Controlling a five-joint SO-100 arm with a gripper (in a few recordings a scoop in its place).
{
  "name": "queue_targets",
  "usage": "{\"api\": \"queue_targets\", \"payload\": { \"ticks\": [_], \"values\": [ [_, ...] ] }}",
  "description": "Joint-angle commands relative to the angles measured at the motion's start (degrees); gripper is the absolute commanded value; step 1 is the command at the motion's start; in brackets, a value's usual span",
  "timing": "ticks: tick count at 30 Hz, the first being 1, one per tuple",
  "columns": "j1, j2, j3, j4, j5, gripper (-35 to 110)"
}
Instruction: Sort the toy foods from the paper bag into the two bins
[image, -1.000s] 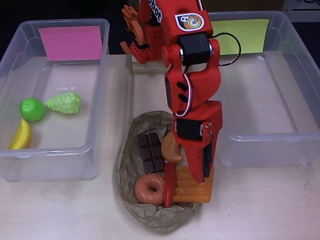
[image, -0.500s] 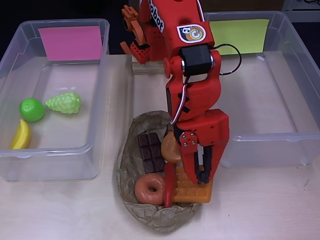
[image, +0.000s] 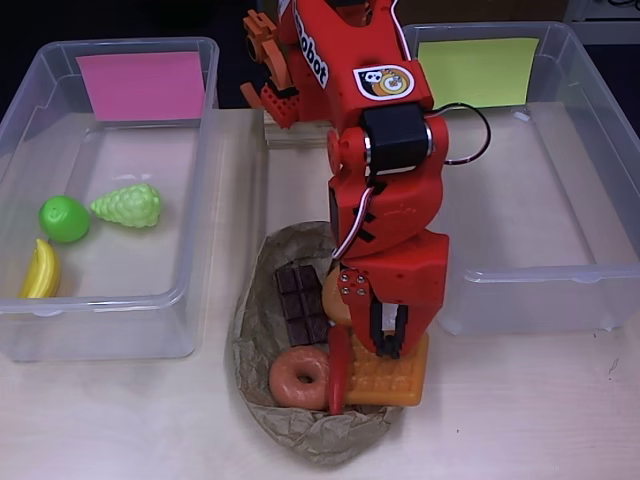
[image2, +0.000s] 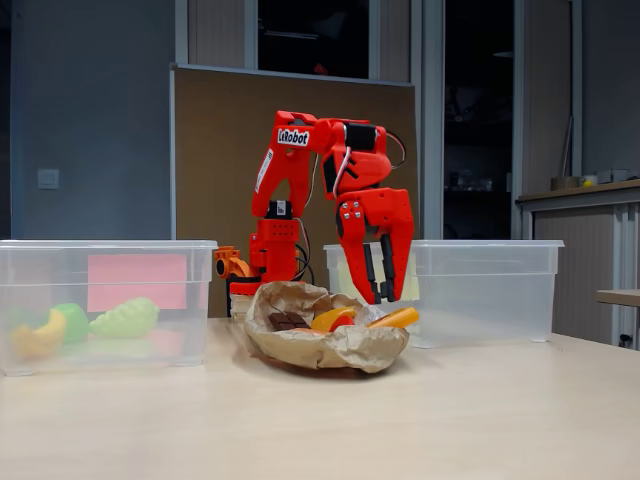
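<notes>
Gripper (image: 385, 335), fingers nearly closed, hangs over the waffle (image: 385, 378) and croissant (image: 336, 297) in the bag (image: 262, 350) near the desk's (image: 520, 410) middle.

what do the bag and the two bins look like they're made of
The bag: brown paper, matte, judging by its crumpled, creased surface. The pink-labelled bin and the yellow-green-labelled bin: probably hard clear plastic, glossy; the table shows through their walls and the rims catch highlights.

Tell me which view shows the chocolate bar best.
The overhead view: the chocolate bar lies flat in the paper bag, its whole gridded top visible. In the fixed view only a dark sliver shows above the bag's crumpled rim.
</notes>
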Motion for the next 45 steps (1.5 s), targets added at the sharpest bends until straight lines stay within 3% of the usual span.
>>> {"api": "queue_targets", "payload": {
  "ticks": [1,4,17,27,45],
  "values": [
    [-1.7,0.2,-3.8,3.8,4.5,7],
    [-1.9,-1.1,-6.8,5.0,3.3,22],
    [-5.4,-10.4,-30.1,18.4,5.3,23],
    [-7.7,-20.6,-41.8,19.7,7.7,34],
    [-5.6,-26.2,-42.5,21.2,7.5,24]
  ]
}}
